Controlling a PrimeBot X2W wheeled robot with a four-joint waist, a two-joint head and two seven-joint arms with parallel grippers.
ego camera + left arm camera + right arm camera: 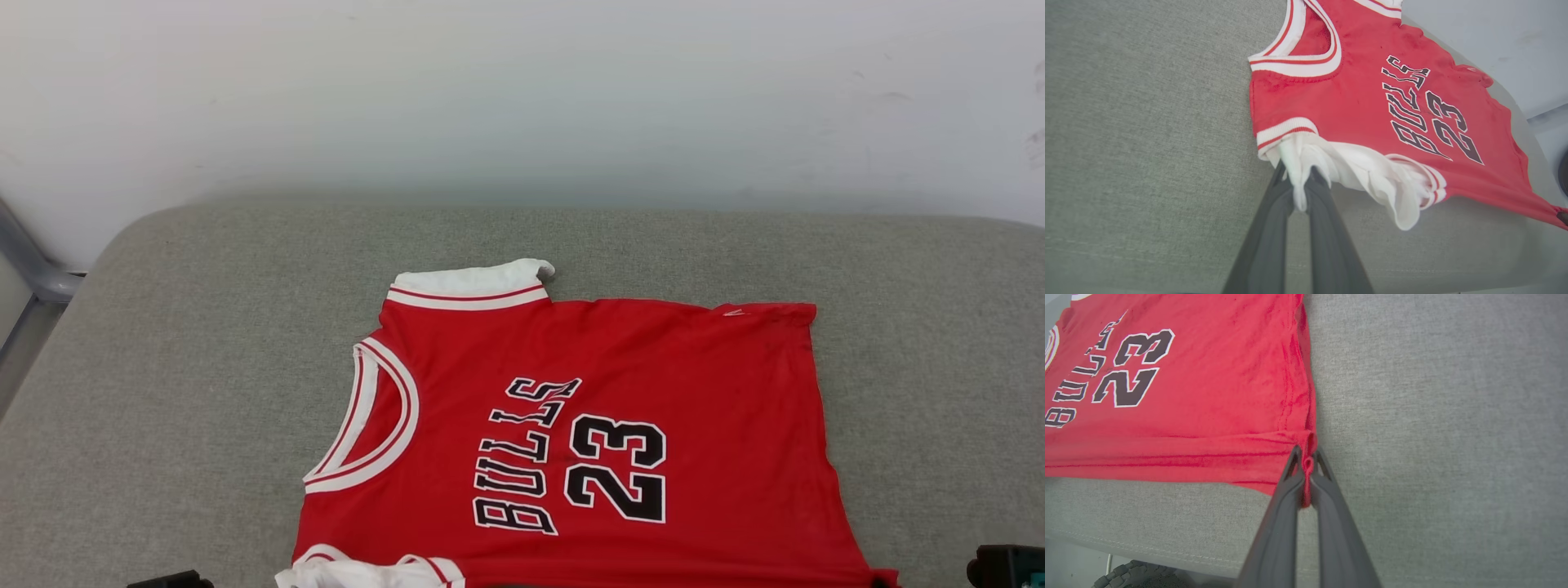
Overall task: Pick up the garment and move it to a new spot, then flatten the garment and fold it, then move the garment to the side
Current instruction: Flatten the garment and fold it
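**head view.** the jersey [588, 425] is lying front-up and sideways on a grey cushion [204, 367], with the neck opening pointing to the robot's left and the hem to its right. the lettering "bulls" and "23" is running sideways. the jersey's near edge is slipping under the bottom of the frame, so the near armhole and near hem corner are being cut off. a white-trimmed strap is curling up at the far edge. a pale wall [522, 98] is rising behind the cushion. a grey bar [33, 269] at far left is being cropped too much to identify, as are two dark shapes at the bottom corners.

**left wrist view.** the left pincer [1299, 173] is holding a bunch of white lining just beside the striped strap trim, at the jersey's near neck-side corner. its fingers [1265, 245] are standing nearly together with cloth between them, and folds are partly hiding the tips. more white lining is spilling out along that edge.

**right wrist view.** the right pincer [1307, 453] is holding the near hem corner, squeezing red cloth into a thin ridge between its closed fingers. long creases are running along the near edge. the jersey is running out past the top and left edges. below the cushion's seam a knobbly tyre [1133, 575] is showing, cut off at the bottom.
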